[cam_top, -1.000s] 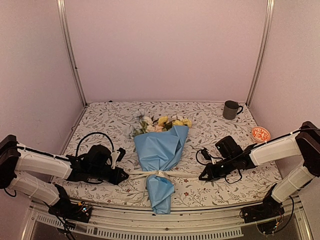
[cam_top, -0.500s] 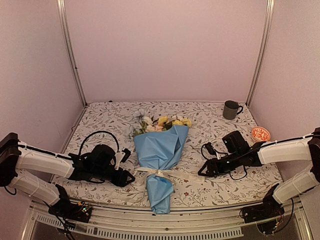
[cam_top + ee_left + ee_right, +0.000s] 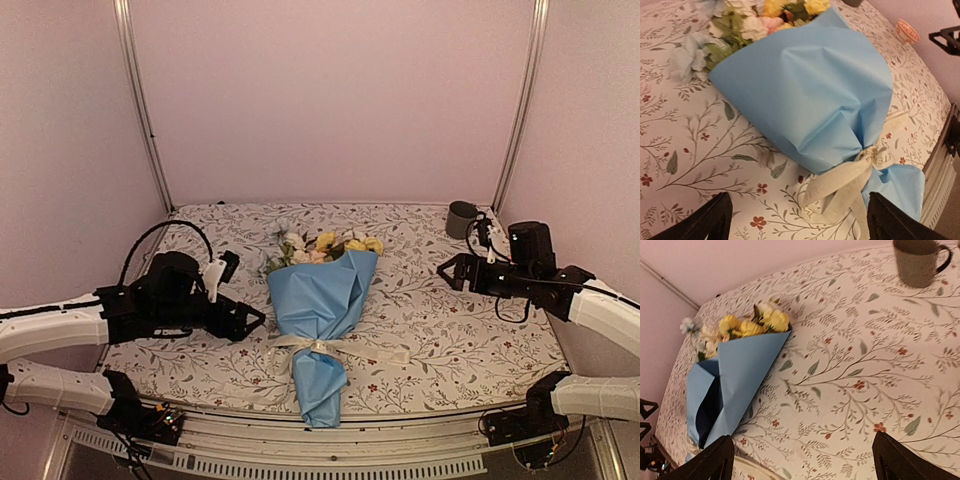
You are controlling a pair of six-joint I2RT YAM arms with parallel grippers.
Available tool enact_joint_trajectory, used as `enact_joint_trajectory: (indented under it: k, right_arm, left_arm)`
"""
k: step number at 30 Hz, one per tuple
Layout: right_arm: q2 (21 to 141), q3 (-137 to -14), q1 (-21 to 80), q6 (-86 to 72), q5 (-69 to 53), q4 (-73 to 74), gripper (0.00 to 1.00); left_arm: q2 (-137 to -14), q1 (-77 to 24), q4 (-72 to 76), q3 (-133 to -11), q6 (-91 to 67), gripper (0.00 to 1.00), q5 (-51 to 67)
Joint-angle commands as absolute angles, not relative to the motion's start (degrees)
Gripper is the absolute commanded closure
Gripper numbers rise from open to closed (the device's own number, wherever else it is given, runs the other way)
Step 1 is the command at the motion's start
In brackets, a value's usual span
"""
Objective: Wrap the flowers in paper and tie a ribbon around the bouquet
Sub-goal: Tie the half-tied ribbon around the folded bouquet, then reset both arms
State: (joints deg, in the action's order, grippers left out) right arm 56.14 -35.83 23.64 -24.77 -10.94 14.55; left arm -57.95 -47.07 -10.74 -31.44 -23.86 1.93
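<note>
Both arms have backed off the ribbon (image 3: 320,348) ends since a sec ago, and the jaws have gone from pinched to wide apart.

L side: left gripper (image 3: 243,292) hangs above the tablecloth (image 3: 430,330), near the bouquet (image 3: 322,300) but apart from it. It is released, w/ nothing between the fingers. Prob. let go because the knot is pulled snug.

Centre: bouquet lies flat, narrow end toward the arm bases. The flowers (image 3: 325,243) poke out the far, wide end. The paper (image 3: 810,95) is cinched into a cone where the ribbon wraps it. Both tails lie slack on the cloth either side, no tension, and the knot looks to be holding w/o help.

R side: right gripper (image 3: 462,250) is raised and well apart from the bouquet, close to the grey mug (image 3: 460,218). It is also spread open and empty.

Judging by this, wrap + tie look done, and both arms seem to be retreating.
</note>
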Motion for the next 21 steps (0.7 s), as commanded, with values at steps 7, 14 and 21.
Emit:
enact_joint_trajectory:
  k: [7, 14, 21]
  right_arm:
    - [51.3, -34.1, 8.4, -21.7, 8.5, 6.8, 0.01]
    - [52.5, -25.5, 7.9, -26.7, 14.6, -8.2, 0.01]
    - [57.7, -26.6, 7.9, -21.9, 16.9, -8.4, 0.01]
  left_arm:
    - [-62.5, -25.5, -11.4, -35.8, -23.2, 0.01, -12.1]
    - [-64.4, -22.0, 1.4, -31.0, -22.0, 0.01, -31.6]
    - [-64.6, -19.7, 13.7, -26.9, -16.3, 0.01, -39.9]
